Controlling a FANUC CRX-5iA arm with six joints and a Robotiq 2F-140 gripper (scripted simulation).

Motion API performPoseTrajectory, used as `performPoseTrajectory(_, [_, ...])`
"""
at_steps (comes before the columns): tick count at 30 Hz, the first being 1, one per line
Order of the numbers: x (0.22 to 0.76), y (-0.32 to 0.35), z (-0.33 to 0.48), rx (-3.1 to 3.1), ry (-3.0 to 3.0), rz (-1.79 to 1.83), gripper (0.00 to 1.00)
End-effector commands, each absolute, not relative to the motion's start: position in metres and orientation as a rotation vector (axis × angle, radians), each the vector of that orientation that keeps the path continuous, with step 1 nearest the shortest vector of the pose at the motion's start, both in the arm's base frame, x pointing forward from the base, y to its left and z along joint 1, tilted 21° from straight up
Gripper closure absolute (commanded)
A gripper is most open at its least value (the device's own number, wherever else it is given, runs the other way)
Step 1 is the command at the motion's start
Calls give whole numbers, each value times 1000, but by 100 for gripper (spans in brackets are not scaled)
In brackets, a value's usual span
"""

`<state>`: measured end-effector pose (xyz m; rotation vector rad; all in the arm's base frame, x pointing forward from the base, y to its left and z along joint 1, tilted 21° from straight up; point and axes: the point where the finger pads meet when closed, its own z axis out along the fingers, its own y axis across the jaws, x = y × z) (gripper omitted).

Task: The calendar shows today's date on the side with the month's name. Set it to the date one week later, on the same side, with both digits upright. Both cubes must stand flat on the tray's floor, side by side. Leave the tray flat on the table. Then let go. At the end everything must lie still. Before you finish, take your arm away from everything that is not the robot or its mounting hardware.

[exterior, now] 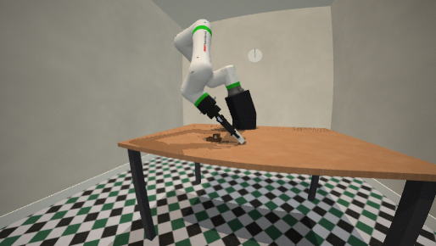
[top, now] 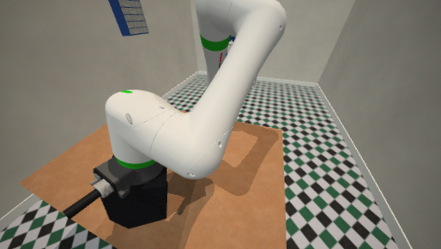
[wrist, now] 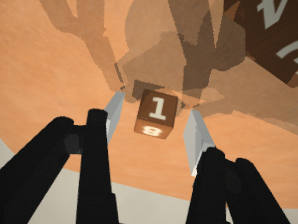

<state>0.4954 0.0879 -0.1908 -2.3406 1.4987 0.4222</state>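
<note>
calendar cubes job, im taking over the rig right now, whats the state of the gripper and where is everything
Gripper: open, holding nothing; its fingers stand clear on both sides of the cube showing 1.
That cube rests on the table, out of the tray.
A second brown face showing 4 lies beyond it, at the wrist view's upper right.
The tray is only a small dark shape in the exterior view.
Done: cube released on the table.
Left: set the new date, both cubes side by side in the tray.
</note>
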Motion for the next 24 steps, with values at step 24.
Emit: performPoseTrajectory(24, [483, 102, -143, -2341, 1498, 422, 59])
